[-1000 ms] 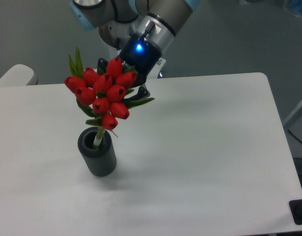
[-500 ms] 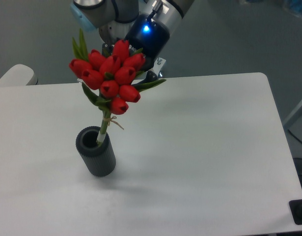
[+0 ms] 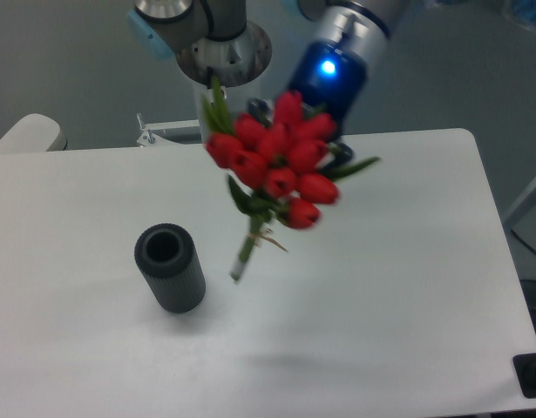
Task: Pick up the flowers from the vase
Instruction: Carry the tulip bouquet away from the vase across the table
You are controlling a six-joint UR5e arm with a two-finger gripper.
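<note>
A bunch of red tulips [image 3: 281, 170] hangs in the air above the white desk [image 3: 381, 261], its stems clear of the dark ribbed vase [image 3: 170, 267] at lower left. The claw [image 3: 324, 139], mostly hidden behind the blooms, evidently grips the bouquet, carrying it tilted.
</note>
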